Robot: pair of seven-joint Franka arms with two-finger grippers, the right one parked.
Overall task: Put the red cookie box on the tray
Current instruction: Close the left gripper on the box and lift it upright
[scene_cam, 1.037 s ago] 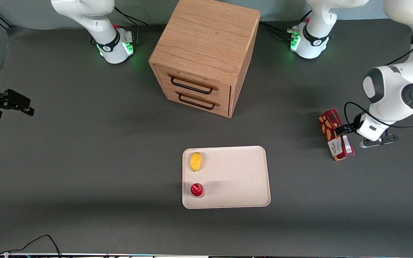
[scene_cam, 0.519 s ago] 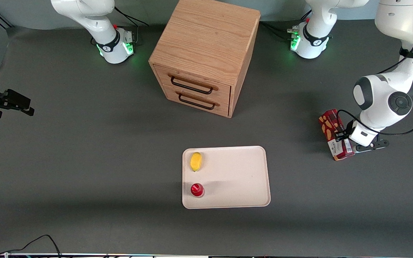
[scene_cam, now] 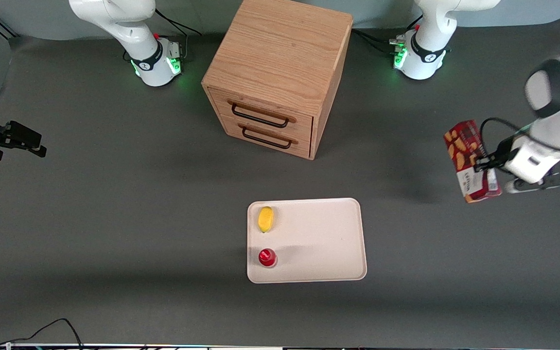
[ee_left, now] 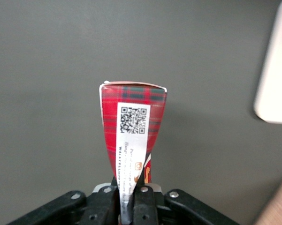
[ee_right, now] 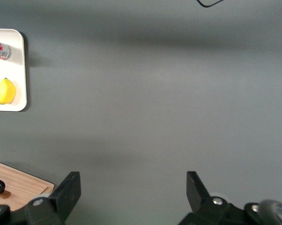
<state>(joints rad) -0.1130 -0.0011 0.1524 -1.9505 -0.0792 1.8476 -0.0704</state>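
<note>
Now the red cookie box (scene_cam: 471, 161) hangs clamped in the end effector (scene_cam: 483, 167) at the right edge of the front view, clear of the bench (scene_cam: 114, 218).

Its fingers pinch the long box across its narrow width near the middle of its length, in the left wrist view too (ee_left: 133, 140). Being thin cardboard, it is probably light but crushable, and held off-centre it may swing or slip; a grip nearer the middle would steady it. The tray (scene_cam: 328, 243), lower centre, carries a yellow fruit (scene_cam: 265, 218) and a small red object (scene_cam: 267, 257), with bare space on its right half.
</note>
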